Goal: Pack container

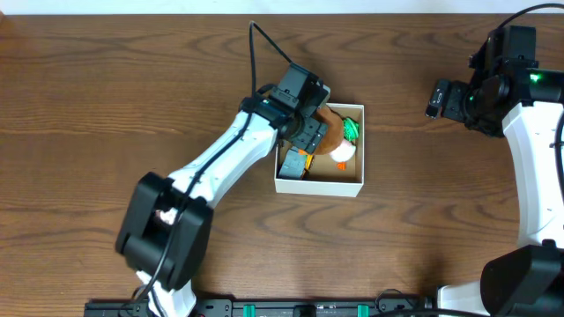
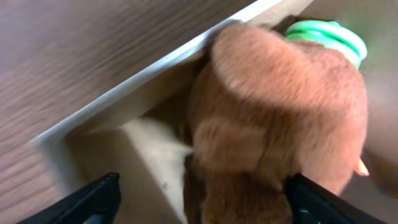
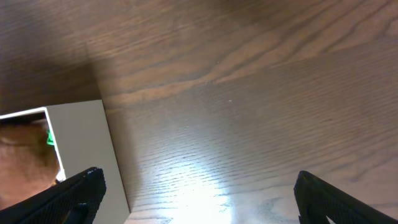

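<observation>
I see the container [image 1: 330, 187] near the middle of the table [image 1: 132, 79]. My left gripper [image 2: 205, 196] is over its 10 o'clock corner, fingers spread either side of a brown plush [image 2: 280, 106] lying inside. My right gripper [image 3: 199, 190] hangs well apart at 2 o'clock, fingers spread above the wood.

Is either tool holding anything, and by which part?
Nothing is held: left tool open over the plush toy in the container; right tool open over the table.

Left hand [image 2: 202, 186] and right hand [image 3: 199, 180] both gape wide.
</observation>
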Tool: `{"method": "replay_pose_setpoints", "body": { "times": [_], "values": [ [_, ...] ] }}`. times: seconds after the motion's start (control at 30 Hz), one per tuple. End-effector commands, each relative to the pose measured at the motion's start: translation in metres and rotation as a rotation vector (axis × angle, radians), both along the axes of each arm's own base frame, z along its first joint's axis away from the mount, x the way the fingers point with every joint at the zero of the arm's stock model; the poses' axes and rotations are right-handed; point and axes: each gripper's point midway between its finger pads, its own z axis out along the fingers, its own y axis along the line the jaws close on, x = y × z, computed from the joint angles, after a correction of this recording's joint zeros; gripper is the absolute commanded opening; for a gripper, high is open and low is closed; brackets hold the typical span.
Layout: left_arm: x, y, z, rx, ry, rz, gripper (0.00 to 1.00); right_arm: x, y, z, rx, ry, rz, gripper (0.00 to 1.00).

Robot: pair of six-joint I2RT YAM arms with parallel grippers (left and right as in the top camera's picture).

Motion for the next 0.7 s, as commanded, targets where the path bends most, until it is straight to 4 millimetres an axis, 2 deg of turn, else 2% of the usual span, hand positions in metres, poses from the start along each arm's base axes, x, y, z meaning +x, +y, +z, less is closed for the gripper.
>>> {"method": "replay_pose_setpoints", "body": {
  "times": [0.0,0.07,0.2,0.27,0.47,0.67],
  "values": [
    [-0.005,0.014,0.028,0.025,-0.069,-0.013,0.91,0.000,0.000,-0.002,-0.001,0.006,0.013,0.99],
    [-0.006,0.017,0.051,0.009,-0.117,-0.004,0.99,0.000,0.000,-0.002,-0.001,0.006,0.014,0.99],
    [-0.010,0.025,0.084,-0.010,-0.186,0.015,0.98,0.000,0.000,-0.002,-0.001,0.006,0.014,0.99],
    [-0.011,0.026,0.091,-0.018,-0.199,0.016,0.98,0.000,0.000,-0.002,-0.001,0.007,0.014,0.99],
    [-0.015,0.025,0.081,-0.022,-0.153,0.043,0.98,0.000,0.000,-0.002,-0.001,0.007,0.014,0.99],
    [-0.026,0.005,0.057,-0.016,-0.080,-0.016,0.98,0.000,0.000,-0.002,-0.001,0.007,0.014,0.99]
  ]
}}
